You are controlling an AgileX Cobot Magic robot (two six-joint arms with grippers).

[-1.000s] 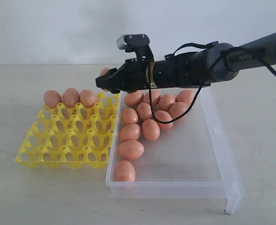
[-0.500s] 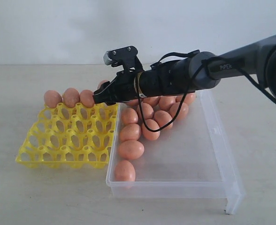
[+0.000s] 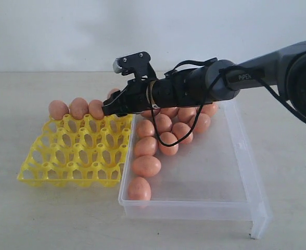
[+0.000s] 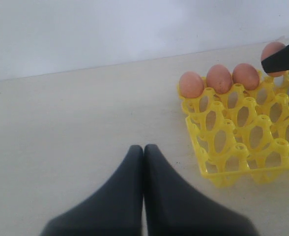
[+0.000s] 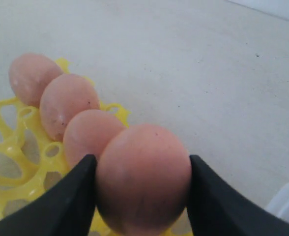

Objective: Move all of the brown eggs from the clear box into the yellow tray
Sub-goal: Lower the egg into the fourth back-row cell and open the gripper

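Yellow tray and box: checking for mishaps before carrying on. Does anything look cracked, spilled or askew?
Nothing stands out. Three eggs sit upright in the yellow tray, the right tool holds a fourth egg intact, and the loose eggs in the clear box show no cracks.

The right arm (image 3: pixel 257 65) is presenting a dark grey tubular shell, bearing pale lettering (image 3: pixel 245 76) that reads PIPER. A thin black cable (image 3: pixel 166 145) is looping beneath the black wrist section (image 3: pixel 184 88). A small grey-and-black camera block (image 3: pixel 131 62) is sitting on a bracket above the right gripper (image 3: pixel 110 108), whose fingers are showing tapered, matte black. The left gripper (image 4: pixel 143 152) is showing two matching smooth black fingers.
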